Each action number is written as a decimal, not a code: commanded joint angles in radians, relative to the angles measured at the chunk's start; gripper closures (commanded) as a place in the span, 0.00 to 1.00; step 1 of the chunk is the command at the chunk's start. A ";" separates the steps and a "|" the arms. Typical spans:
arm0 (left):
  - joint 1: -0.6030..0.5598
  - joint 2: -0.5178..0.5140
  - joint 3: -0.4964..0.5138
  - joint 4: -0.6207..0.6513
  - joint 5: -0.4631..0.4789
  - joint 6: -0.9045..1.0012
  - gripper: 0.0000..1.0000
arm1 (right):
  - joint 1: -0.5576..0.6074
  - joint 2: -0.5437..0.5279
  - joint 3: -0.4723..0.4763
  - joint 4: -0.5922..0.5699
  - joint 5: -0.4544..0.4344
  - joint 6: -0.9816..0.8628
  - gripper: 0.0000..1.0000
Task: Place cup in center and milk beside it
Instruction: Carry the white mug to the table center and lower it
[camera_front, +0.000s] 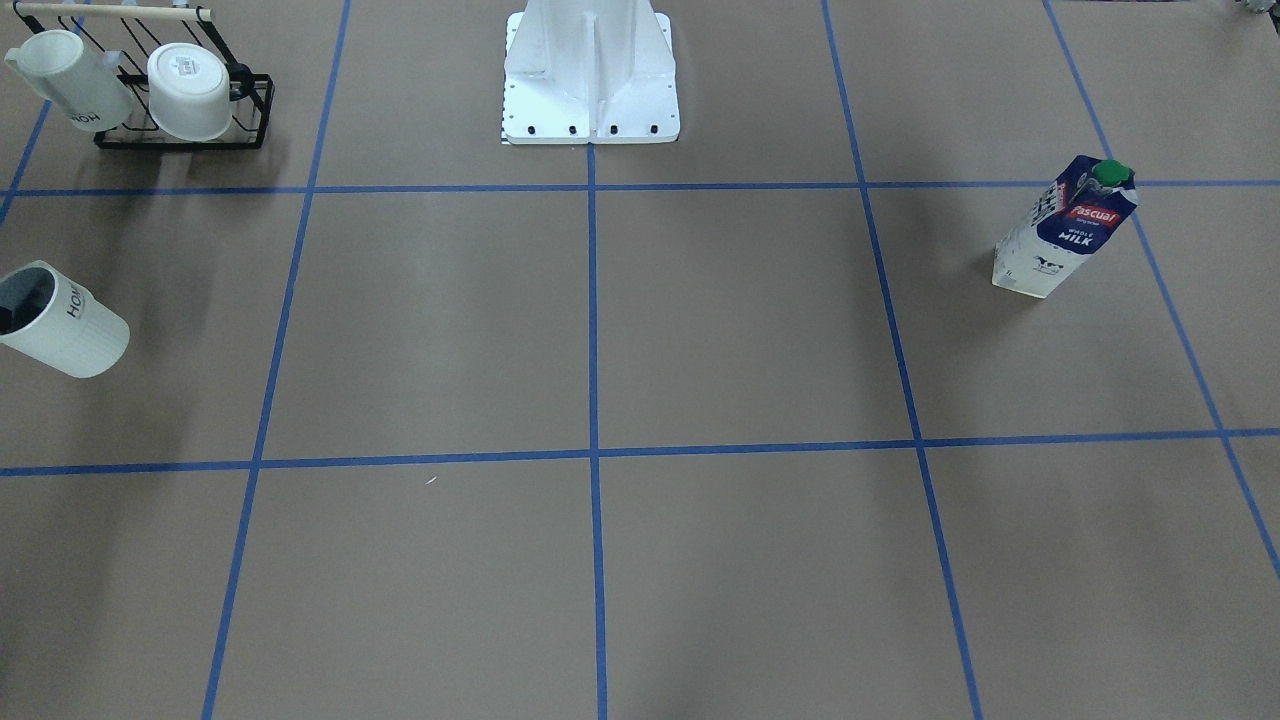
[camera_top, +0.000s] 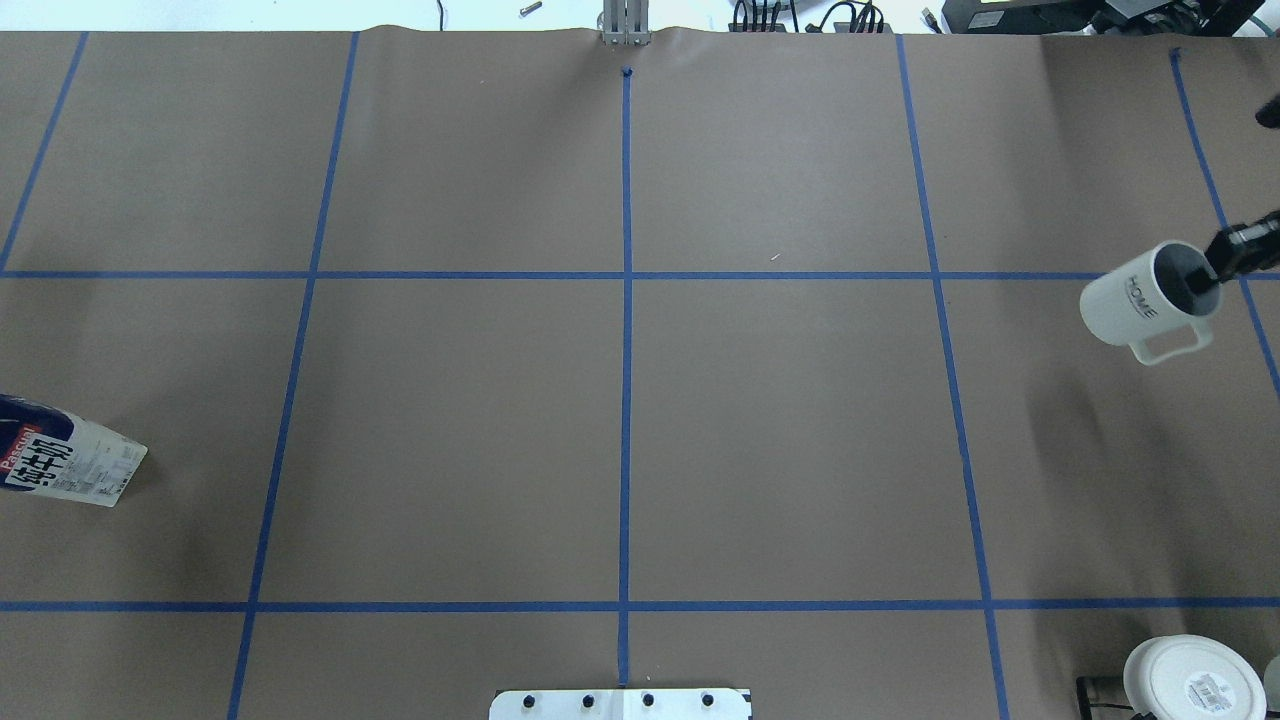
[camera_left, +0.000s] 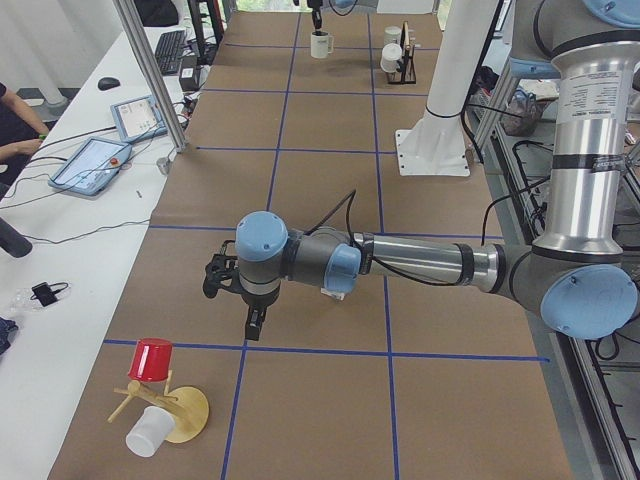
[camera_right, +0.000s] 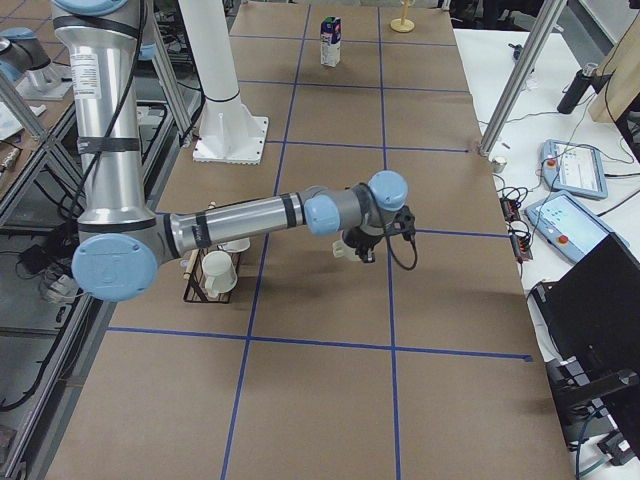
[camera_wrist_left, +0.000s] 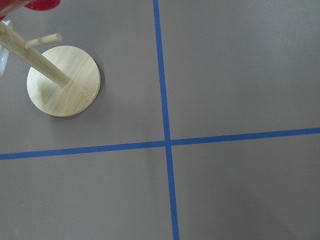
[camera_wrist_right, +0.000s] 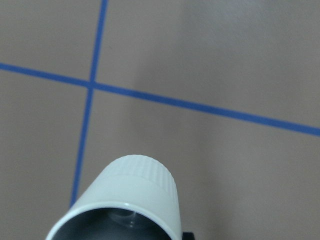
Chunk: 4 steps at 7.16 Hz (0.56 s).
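The cup (camera_top: 1145, 300) is an off-white mug with a loop handle, a dark grey inside and "HOME" lettering. It hangs tilted above the table at the robot's far right, at the far left in the front view (camera_front: 62, 322). My right gripper (camera_top: 1212, 270) is shut on its rim, one finger inside. The right wrist view shows its ribbed wall (camera_wrist_right: 127, 197) from above. The milk (camera_front: 1066, 228), a navy-and-white carton with a green cap, stands upright on the robot's left side (camera_top: 62, 462). My left gripper (camera_left: 253, 322) hovers past the carton near the table's left end. I cannot tell whether it is open or shut.
A black wire rack (camera_front: 255, 115) at the robot's right holds a lettered white mug (camera_front: 62, 80) and a white cup with a label on its base (camera_front: 190, 92). The robot's white base (camera_front: 590, 100) stands at the middle. A wooden mug tree (camera_wrist_left: 63, 81) with a red cup (camera_left: 152, 360) stands near the left gripper.
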 joint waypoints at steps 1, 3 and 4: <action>-0.001 0.001 0.006 0.000 0.000 0.002 0.02 | -0.130 0.321 -0.010 -0.202 -0.085 0.249 1.00; 0.001 0.001 0.009 0.000 0.000 0.002 0.02 | -0.305 0.557 -0.136 -0.192 -0.186 0.558 1.00; 0.001 0.001 0.009 0.001 0.000 0.002 0.02 | -0.382 0.676 -0.280 -0.133 -0.238 0.690 1.00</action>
